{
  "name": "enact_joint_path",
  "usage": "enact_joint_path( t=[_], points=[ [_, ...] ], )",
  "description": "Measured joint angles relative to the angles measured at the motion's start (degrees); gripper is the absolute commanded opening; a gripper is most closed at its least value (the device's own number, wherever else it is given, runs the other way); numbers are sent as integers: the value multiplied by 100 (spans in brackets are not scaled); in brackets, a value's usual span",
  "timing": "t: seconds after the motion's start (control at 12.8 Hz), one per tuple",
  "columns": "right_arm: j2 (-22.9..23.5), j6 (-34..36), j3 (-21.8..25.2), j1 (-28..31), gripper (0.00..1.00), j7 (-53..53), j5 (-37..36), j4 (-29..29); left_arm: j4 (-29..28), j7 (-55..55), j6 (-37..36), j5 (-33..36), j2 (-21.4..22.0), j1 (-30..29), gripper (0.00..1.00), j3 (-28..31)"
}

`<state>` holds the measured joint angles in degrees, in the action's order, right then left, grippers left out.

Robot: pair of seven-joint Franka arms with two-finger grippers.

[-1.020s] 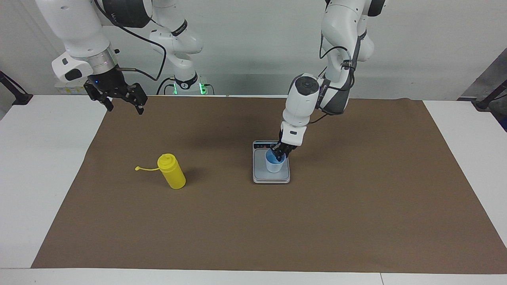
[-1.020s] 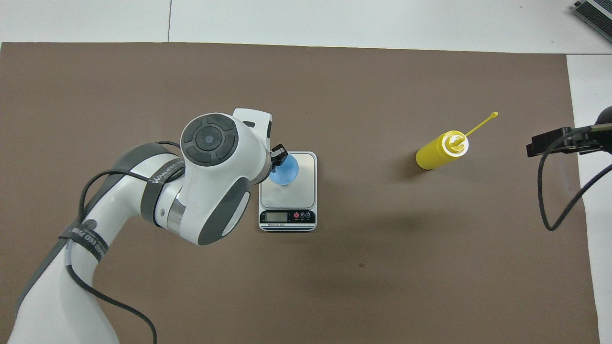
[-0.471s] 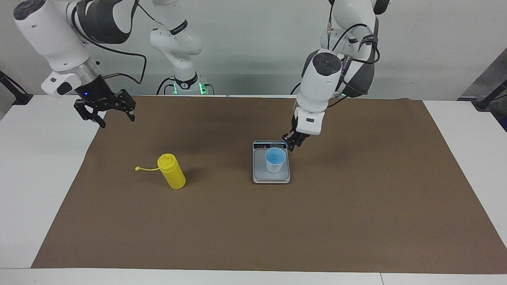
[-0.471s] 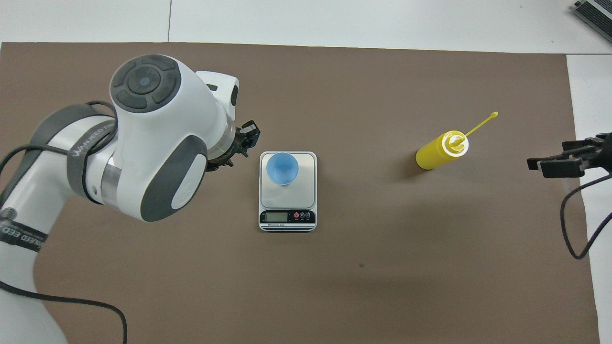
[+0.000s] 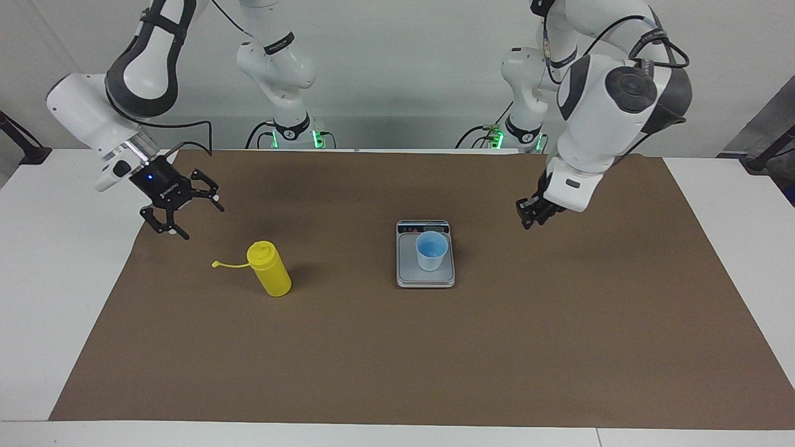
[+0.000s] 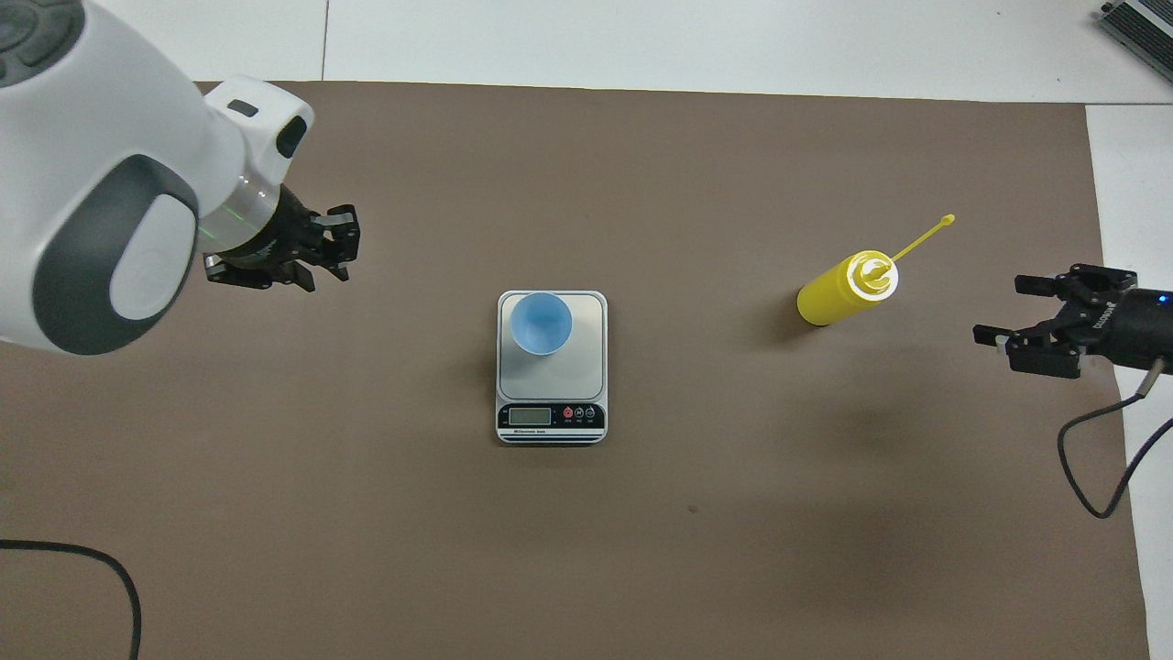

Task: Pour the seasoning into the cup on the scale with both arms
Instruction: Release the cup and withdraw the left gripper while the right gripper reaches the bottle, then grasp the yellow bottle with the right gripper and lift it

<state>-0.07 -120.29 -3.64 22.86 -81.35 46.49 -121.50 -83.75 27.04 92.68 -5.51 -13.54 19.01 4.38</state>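
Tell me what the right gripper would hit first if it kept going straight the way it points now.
The right gripper, open and raised, points down and toward the yellow squeeze bottle. Going straight on, it would probably meet the brown mat near the bottle's cap strap first. Depth is unclear, so it might reach the bottle instead.

**Around the work area**

A brown mat (image 6: 641, 550) covers most of the white table (image 6: 641, 41). A small dark speck (image 6: 693, 509) sits on the mat, perhaps a stain. A grey device's corner (image 6: 1141, 20) shows at the table's edge.

cup (image 5: 431, 250) on scale (image 5: 425, 277), bottle (image 5: 269, 269) toward right arm's end
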Motion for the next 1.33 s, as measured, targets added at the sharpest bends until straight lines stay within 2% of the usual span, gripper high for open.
enact_joint_path(
  t=[0.31, 0.55, 0.78, 0.94, 1.1, 1.18, 1.25, 1.33],
  points=[
    [605, -178, -10, -5, 100, -1522, 1377, -144, 153, -1595, -246, 355, 44, -553, 37, 52],
    [938, -217, -38, -84, 100, -2448, 2199, -259, 178, -2492, -273, 557, 317, -746, 39, 56],
    [1220, -226, -44, -291, 100, -2970, 2611, -289, 31, -2839, -293, 560, 521, -938, 45, 61],
    [1288, -246, -45, -471, 100, -3074, 2793, -289, -265, -2845, -177, 560, 634, -939, 50, 42],
    [1372, -264, -45, -579, 100, -3324, 3152, -294, -717, -2845, 154, 561, 853, -946, 64, 39],
    [1430, -342, -46, -622, 100, -3410, 3299, -294, -920, -2845, 300, 561, 967, -962, 76, 44],
    [1483, -419, -44, -670, 100, -3450, 3463, -294, -1059, -2845, 391, 561, 1060, -972, 93, 51],
    [1520, -454, -46, -734, 100, -3481, 3648, -295, -1123, -2845, 448, 561, 1117, -973, 100, 51]
  ],
)
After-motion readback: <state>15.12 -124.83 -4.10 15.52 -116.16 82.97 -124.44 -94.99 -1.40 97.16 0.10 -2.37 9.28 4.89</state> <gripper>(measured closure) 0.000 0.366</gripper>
